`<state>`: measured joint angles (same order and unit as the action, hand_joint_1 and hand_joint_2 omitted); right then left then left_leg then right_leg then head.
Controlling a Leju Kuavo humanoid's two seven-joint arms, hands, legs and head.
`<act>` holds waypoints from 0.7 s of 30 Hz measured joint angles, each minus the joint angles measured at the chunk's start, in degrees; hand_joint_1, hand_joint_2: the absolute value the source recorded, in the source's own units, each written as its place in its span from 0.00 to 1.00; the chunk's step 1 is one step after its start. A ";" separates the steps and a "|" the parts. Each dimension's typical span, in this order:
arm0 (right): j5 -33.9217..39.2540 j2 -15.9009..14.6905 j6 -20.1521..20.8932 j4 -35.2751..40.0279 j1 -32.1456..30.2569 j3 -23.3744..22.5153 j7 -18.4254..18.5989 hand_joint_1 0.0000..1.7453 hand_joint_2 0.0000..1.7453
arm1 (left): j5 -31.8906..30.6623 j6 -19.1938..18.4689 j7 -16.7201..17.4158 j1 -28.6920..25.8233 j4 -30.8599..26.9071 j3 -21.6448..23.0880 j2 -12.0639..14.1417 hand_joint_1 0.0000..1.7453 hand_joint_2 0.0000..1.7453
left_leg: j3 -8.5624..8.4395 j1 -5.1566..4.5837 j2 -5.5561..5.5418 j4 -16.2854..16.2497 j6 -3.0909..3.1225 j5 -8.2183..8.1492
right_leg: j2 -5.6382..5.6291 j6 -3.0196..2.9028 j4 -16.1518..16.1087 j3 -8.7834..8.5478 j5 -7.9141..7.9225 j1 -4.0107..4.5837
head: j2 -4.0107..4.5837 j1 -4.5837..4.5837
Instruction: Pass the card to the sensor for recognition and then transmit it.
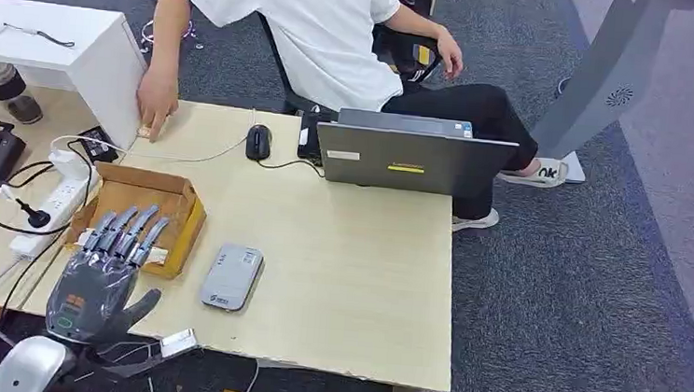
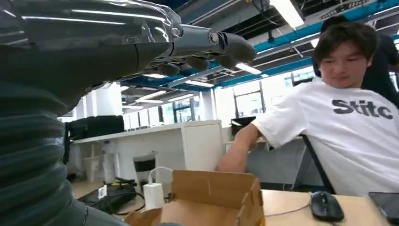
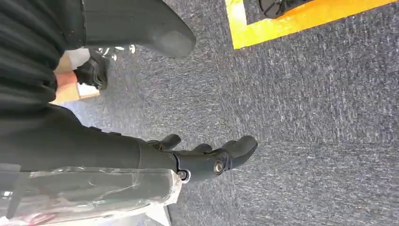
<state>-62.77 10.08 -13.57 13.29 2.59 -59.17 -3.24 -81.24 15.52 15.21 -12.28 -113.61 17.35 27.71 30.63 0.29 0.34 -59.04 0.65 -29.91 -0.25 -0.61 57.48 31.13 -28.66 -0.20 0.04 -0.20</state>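
Left hand: the left hand (image 1: 104, 266) hovers flat over the near edge of the cardboard box (image 1: 143, 185), fingers stretched out and apart, holding nothing.
Right hand: the right hand (image 3: 207, 157) hangs over grey carpet with its fingers loosely extended and nothing in them.
Card: I cannot pick it out for certain. A pale flat strip (image 1: 156, 254) shows inside the cardboard box just under the left hand's fingertips, and that may be it.
Sensor: the grey card reader (image 1: 232, 277) lies flat on the desk (image 1: 355, 281), just beside the cardboard box on the side towards the laptop (image 1: 412, 159).
Person: seated across the desk from the cardboard box, one hand (image 1: 156, 101) pressed on the desktop beyond its far wall, near the mouse (image 1: 258, 141).
Handling: a card should be light, thin, stiff and slick. Lying flat on the box floor it offers little to grip, so I would expect a pinch across one edge between thumb and finger, perhaps after tipping it against the box wall.
Progress: the pick-up looks not yet done.
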 joint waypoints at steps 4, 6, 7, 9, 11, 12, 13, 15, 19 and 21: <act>-0.15 0.22 -0.04 0.02 -0.01 -0.46 0.61 0.00 1.00 | -0.50 -2.13 3.51 -2.49 -0.02 -2.34 -0.83 0.00 1.00 | -0.01 0.00 0.00 0.00 0.00 0.00 | 0.00 0.00 0.00 0.00 0.00 0.00 | 0.00 0.00; -0.31 0.37 -0.07 0.04 -0.01 -0.63 0.61 0.00 1.00 | -0.33 -3.34 4.85 -3.01 0.22 -3.97 -1.46 0.00 1.00 | -0.01 0.00 0.00 0.00 0.00 0.00 | 0.00 0.00 0.00 0.00 0.00 0.00 | 0.00 0.00; -0.33 0.37 -0.07 0.07 -0.02 -0.68 0.61 0.00 1.00 | -0.18 -3.52 5.03 -3.09 0.37 -4.43 -1.64 0.00 1.00 | 0.00 0.00 0.00 0.00 0.00 0.00 | 0.01 0.00 0.00 0.00 0.00 0.00 | 0.00 0.00; -0.35 0.41 -0.11 0.13 0.00 -0.87 0.61 0.00 1.00 | 0.26 -3.72 5.29 -3.34 0.98 -5.98 -2.29 0.00 1.00 | -0.01 0.00 -0.01 0.00 0.00 0.00 | 0.02 0.00 0.00 -0.02 0.00 0.00 | 0.00 0.02; -0.81 0.48 -0.11 0.31 -0.03 -0.96 0.61 0.00 1.00 | 0.42 -4.02 5.05 -3.57 1.62 -7.06 -3.01 0.00 1.00 | -0.01 0.00 -0.01 0.00 0.00 0.01 | 0.01 0.00 0.00 -0.02 0.00 0.00 | 0.00 0.00; -1.11 0.50 -0.11 0.37 -0.02 -1.00 0.61 0.00 1.00 | 0.42 -4.20 4.75 -3.65 1.93 -7.52 -3.45 0.00 1.00 | -0.01 0.00 -0.01 0.00 0.00 0.01 | 0.01 0.00 0.00 -0.02 0.00 0.00 | 0.00 0.00; -1.31 0.52 -0.11 0.39 -0.01 -1.05 0.61 0.00 1.00 | 0.39 -4.26 4.62 -3.72 2.19 -7.96 -3.87 0.00 1.00 | -0.01 0.00 -0.01 0.00 0.00 0.00 | 0.01 0.00 0.00 -0.02 0.00 0.00 | 0.00 0.00; -1.33 0.55 -0.11 0.46 -0.01 -1.09 0.61 0.00 1.00 | 0.28 -4.33 4.48 -3.77 2.60 -8.55 -4.44 0.00 1.00 | 0.00 -0.01 -0.01 0.00 0.00 0.00 | 0.01 0.00 0.00 -0.02 0.00 0.00 | 0.00 0.00; -1.40 0.55 -0.09 0.48 -0.01 -1.29 0.61 0.00 1.00 | 0.04 -4.79 4.49 -3.79 3.04 -9.33 -5.22 0.00 1.00 | 0.00 -0.01 -0.01 0.00 0.01 0.00 | 0.01 0.00 0.00 -0.01 0.00 0.00 | 0.00 0.00; -1.77 0.55 -0.04 0.52 -0.01 -1.40 0.61 0.00 1.00 | 0.07 -4.90 4.66 -3.79 3.23 -9.81 -5.57 0.00 1.00 | 0.00 -0.01 -0.01 0.00 0.01 0.00 | 0.02 0.00 0.00 -0.01 0.00 0.00 | 0.00 0.00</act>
<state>-64.54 10.62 -13.62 13.81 2.58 -60.56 -2.62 -81.18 10.62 19.87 -16.07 -110.38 7.54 22.14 30.63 0.28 0.33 -59.04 0.65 -29.91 -0.23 -0.60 57.48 31.12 -28.65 -0.21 0.04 -0.20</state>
